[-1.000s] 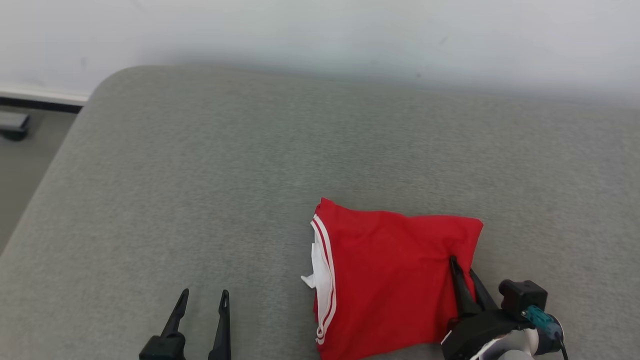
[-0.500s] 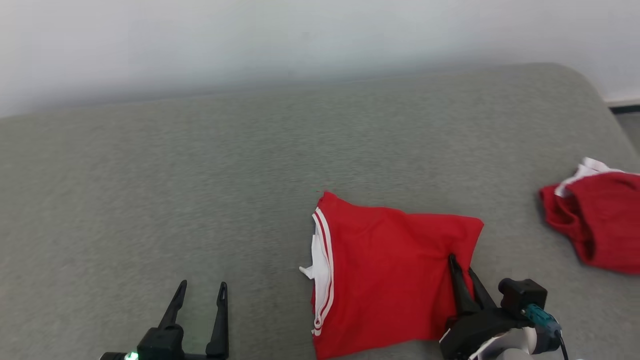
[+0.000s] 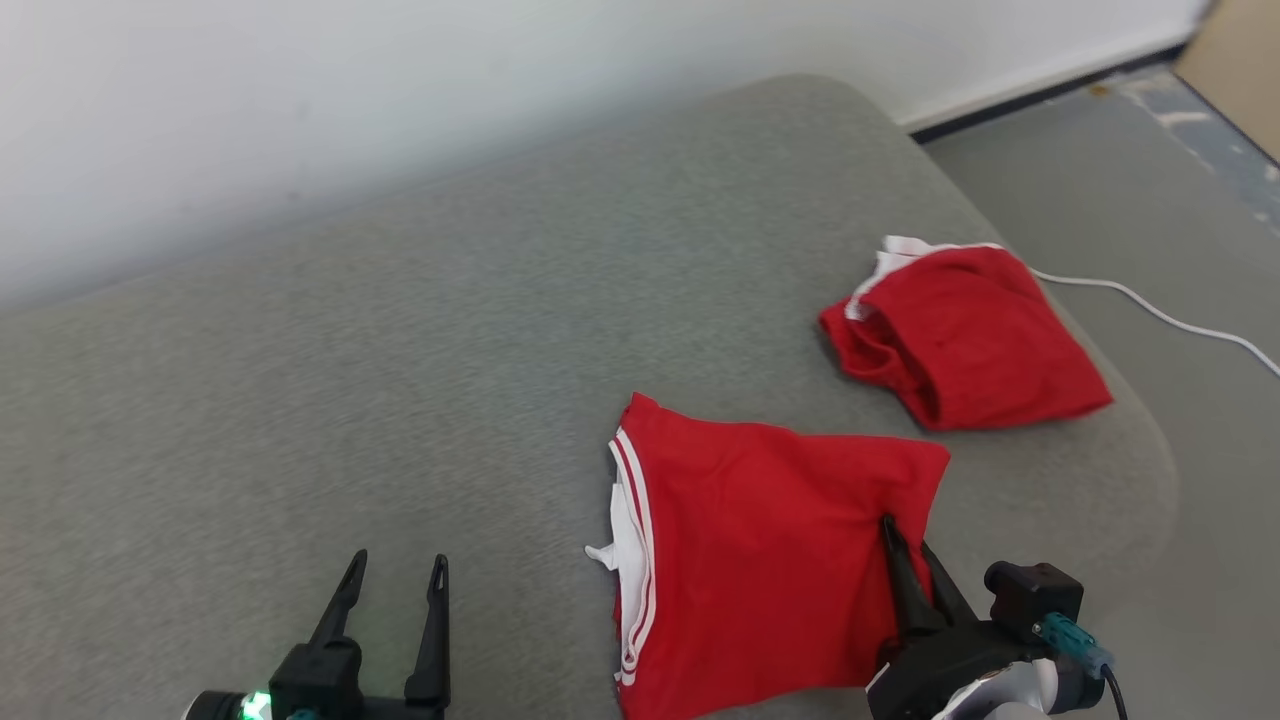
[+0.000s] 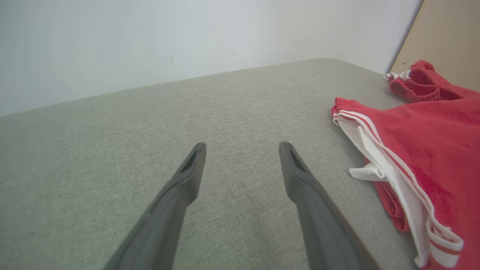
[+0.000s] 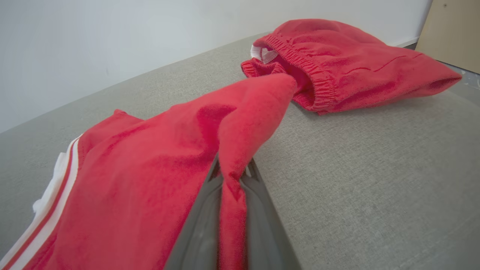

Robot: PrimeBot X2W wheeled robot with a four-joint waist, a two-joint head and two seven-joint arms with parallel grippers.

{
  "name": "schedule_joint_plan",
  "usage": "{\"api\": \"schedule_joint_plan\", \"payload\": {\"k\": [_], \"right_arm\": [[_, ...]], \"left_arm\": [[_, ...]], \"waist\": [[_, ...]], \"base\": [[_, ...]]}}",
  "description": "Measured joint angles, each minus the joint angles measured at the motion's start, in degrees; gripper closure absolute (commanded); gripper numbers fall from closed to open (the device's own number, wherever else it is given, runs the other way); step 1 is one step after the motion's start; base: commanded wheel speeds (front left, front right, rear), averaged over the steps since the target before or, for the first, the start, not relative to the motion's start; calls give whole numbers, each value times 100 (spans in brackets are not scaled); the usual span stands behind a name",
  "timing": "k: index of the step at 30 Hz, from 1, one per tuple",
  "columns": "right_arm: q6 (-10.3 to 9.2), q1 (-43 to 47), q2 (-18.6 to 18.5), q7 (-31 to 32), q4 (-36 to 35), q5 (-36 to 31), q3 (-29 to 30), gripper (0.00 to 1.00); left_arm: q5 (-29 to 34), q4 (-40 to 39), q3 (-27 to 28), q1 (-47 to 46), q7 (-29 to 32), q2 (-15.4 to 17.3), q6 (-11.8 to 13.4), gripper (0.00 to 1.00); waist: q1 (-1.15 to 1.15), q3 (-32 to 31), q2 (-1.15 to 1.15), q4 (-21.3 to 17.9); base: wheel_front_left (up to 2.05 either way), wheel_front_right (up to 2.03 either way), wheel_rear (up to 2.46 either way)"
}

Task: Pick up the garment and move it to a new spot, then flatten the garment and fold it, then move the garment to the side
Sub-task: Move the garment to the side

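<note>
The head camera and both arms have been swung round to the robot's right over the last second, so what looks like movement isn't just the view shifting. The held garment on the grey cushion (image 3: 400, 400) seems to have been dragged to the right. What's been brought into view is a 2nd red garment (image 3: 965, 340) lying bunched near the cushion's right end, plus a white cable (image 3: 1150, 310) on the floor past it.

The garment (image 3: 770, 560) is still laid out roughly flat towards the right end of the cushion, with its white-striped hem on the left and 1 ridge of cloth raised at its right edge. That ridge is clamped by the right gripper (image 3: 905, 535). In the right wrist view the red fabric is seen pinched between the 2 closed fingers (image 5: 262, 210). The left gripper (image 3: 398, 558) is held wide open with nothing in it, above bare cushion and well apart from the hem.

Best guess: the folding is done and the turn is part of the last step, moving it to the side. A spot beside the other piece is probably being aimed at. With only 1 edge held, the fold could be pulled open as it's dragged instead of lifted.
</note>
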State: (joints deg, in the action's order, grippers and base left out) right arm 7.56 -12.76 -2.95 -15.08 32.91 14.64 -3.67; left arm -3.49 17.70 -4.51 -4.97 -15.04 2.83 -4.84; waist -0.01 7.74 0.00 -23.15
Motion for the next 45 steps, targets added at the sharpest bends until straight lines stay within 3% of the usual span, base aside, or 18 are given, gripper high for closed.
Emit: {"api": "schedule_joint_plan", "payload": {"k": [7, 13, 20, 26, 30, 36, 37, 38, 39, 45], "right_arm": [[0, 27, -2, -1, -122, 70, 101, 100], [-1, -74, -3, 0, -296, 0, -10, 100], [0, -1038, -47, -1, 27, -792, -517, 100], [0, -2212, -590, 0, 445, -1150, -283, 100], [0, -2984, -1180, 0, 1117, -1604, 433, 100], [0, -3461, -1858, 0, 1937, -2387, 1452, 100], [0, -3517, -1931, 0, 2024, -2507, 1664, 97], [0, -3554, -1997, 0, 2054, -2670, 1867, 33], [0, -3586, -2043, 0, 2022, -2819, 2084, 0], [0, -3676, -1828, -2, 1507, -3526, 3201, 0]], "left_arm": [[76, 103, -144, -277, 0, -5, -78, 0], [105, 172, -191, -421, 0, -3, -125, 0], [167, -9, -31, -445, -1, 56, -104, 0], [291, -115, -101, -518, -1, 120, -113, 0], [349, -151, -131, -648, -1, 215, -109, 0], [375, -300, -207, -800, 0, 259, -62, 0], [374, -331, -213, -827, -1, 261, -57, 0], [374, -350, -216, -847, -1, 266, -52, 0], [374, -355, -229, -861, -1, 269, -45, 0], [357, -371, -234, -926, -2, 283, 12, 0]], "waist": [[0, 112, 0, -533], [1, 338, 0, -720], [1, 582, 0, -744], [0, 774, 0, -505], [1, 960, 0, -149], [1, 1197, 1, 270], [1, 1233, 0, 335], [1, 1268, 0, 398], [2, 1304, 1, 459], [1, 1489, 1, 705]], "base": [[0, 0, 0], [0, 0, 0], [0, 0, 0], [0, 0, 0], [0, 0, 0], [0, 0, 0], [0, 0, 0], [0, 0, 0], [0, 0, 0], [0, 0, 0]]}}
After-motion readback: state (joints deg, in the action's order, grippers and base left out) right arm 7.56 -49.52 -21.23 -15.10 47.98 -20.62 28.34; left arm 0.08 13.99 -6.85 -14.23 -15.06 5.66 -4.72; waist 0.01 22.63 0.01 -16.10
